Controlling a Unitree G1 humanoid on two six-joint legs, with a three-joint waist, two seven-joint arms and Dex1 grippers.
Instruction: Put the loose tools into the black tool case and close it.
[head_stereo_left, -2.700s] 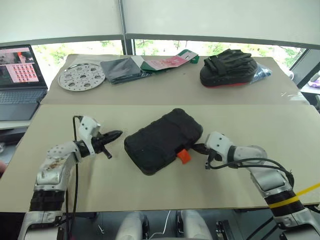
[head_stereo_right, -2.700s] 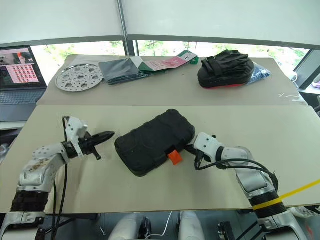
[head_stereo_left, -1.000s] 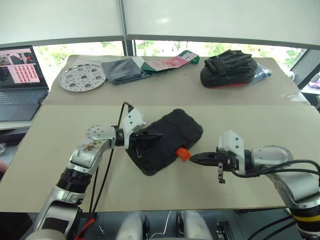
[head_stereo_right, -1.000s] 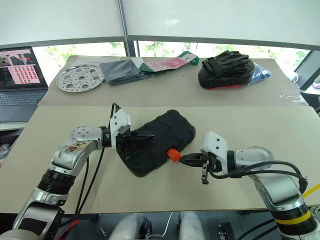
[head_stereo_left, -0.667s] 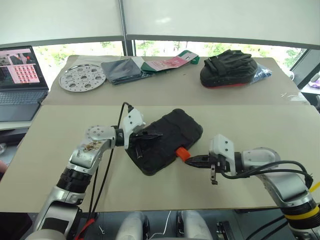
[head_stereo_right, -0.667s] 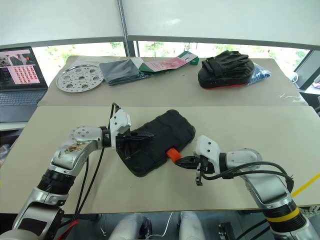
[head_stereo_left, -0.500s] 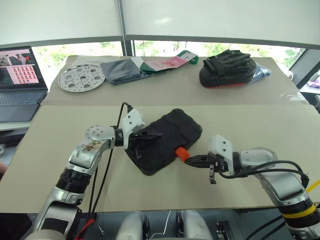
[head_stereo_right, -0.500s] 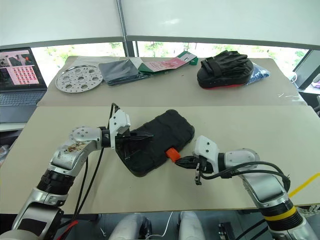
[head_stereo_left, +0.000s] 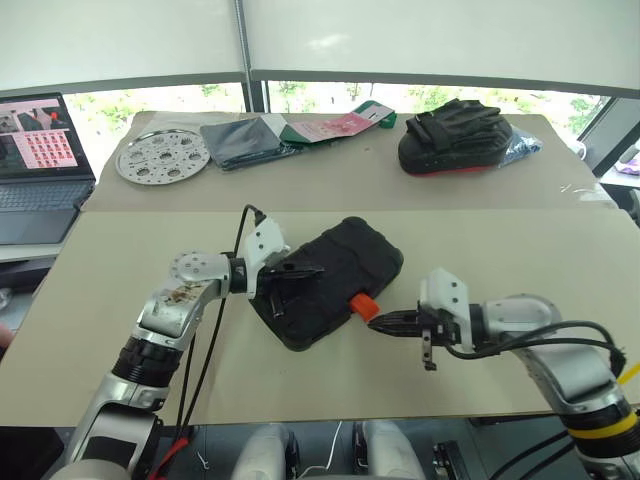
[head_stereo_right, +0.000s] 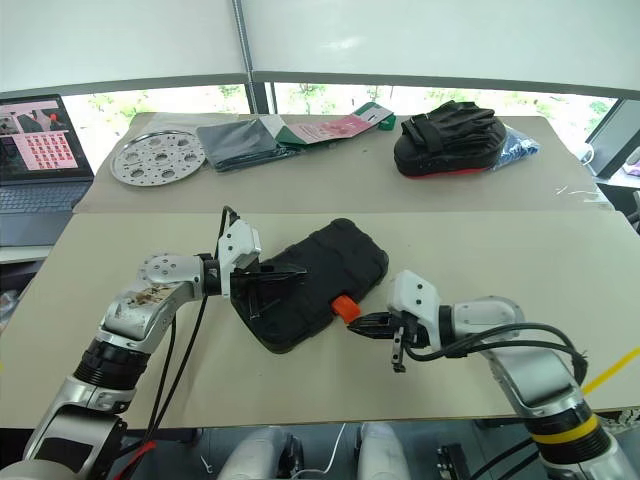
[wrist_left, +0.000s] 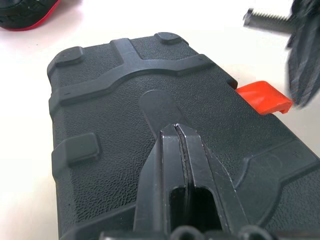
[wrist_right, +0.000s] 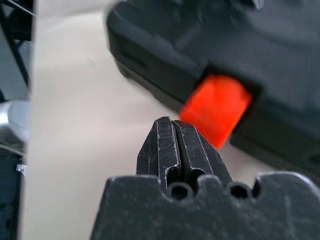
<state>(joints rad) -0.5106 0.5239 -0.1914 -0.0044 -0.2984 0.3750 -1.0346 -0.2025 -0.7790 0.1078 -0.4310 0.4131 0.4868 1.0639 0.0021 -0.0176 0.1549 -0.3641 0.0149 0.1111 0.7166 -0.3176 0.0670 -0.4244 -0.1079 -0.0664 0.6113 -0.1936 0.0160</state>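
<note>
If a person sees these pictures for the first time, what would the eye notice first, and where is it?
First the black case, closed, lying slantwise in the middle of the near table, with its orange latch sticking out on the side toward the robot. The shut left end effector rests on the lid, and the shut right end effector points at the latch from close by. Behind, on the far table, lie a perforated metal disc and a black padded bag.
</note>
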